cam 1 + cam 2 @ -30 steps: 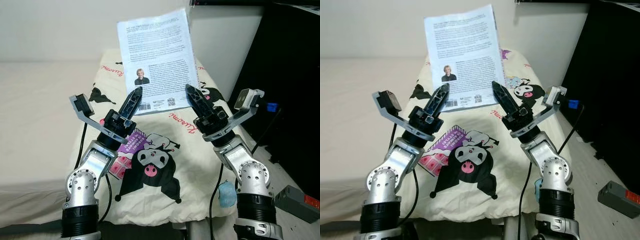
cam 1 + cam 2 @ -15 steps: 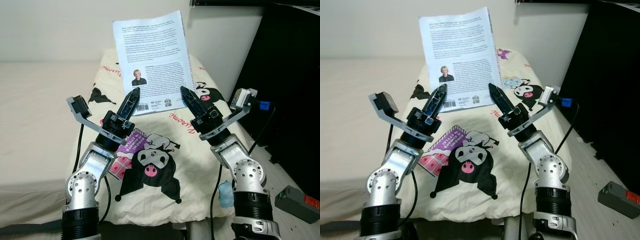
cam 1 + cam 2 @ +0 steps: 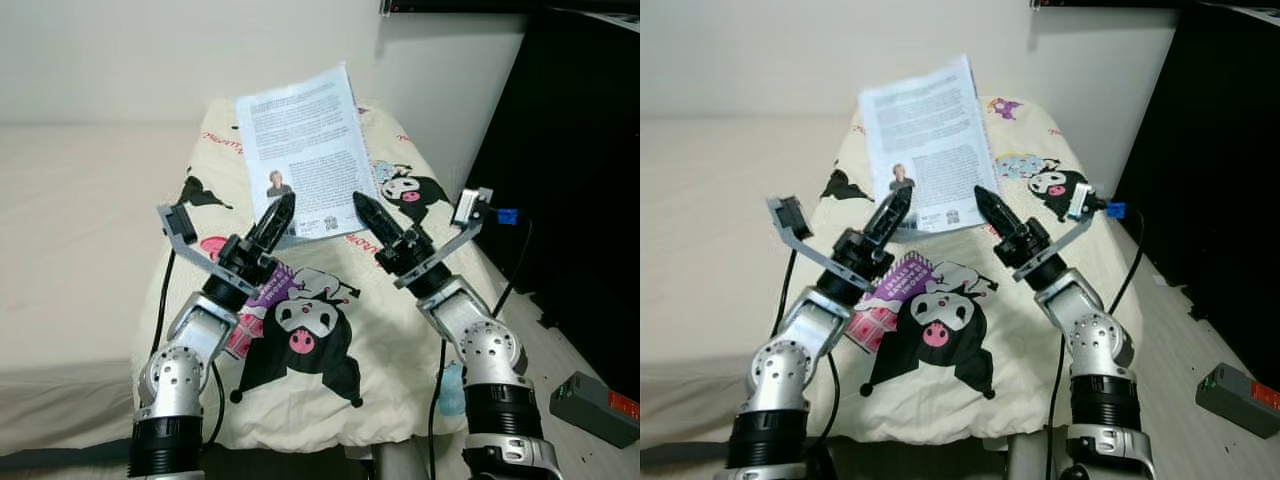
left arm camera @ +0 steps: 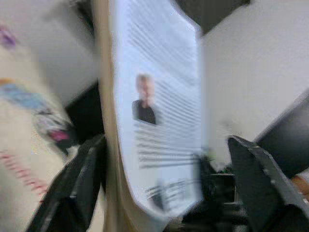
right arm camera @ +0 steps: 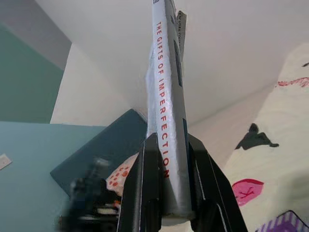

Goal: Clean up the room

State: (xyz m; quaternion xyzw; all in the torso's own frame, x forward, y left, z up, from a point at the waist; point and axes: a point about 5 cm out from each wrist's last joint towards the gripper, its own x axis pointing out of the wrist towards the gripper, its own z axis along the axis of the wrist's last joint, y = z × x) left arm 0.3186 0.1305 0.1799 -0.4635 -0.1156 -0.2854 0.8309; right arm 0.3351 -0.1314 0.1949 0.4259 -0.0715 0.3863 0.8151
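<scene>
A pale blue paperback (image 3: 305, 150), back cover toward me, is held tilted above the cream cartoon-print pillow (image 3: 340, 350). My right gripper (image 3: 362, 205) is shut on its lower right edge; in the right wrist view the black fingers (image 5: 145, 188) clamp the spine (image 5: 166, 96), which reads "The Gifts of Imperfection". My left gripper (image 3: 284, 207) is at the book's lower left corner. In the left wrist view its fingers (image 4: 77, 183) stand wide apart, with the book (image 4: 159, 130) between them, close to one finger.
A purple booklet (image 3: 265, 290) is printed on the pillow under my left arm. A beige mattress (image 3: 80, 220) spreads to the left. A black cabinet (image 3: 580, 150) stands on the right, with a grey box (image 3: 595, 405) on the floor beside it.
The book has come lower and tipped back, away from me. Both arms have come down with it, and the grippers sit closer together.
</scene>
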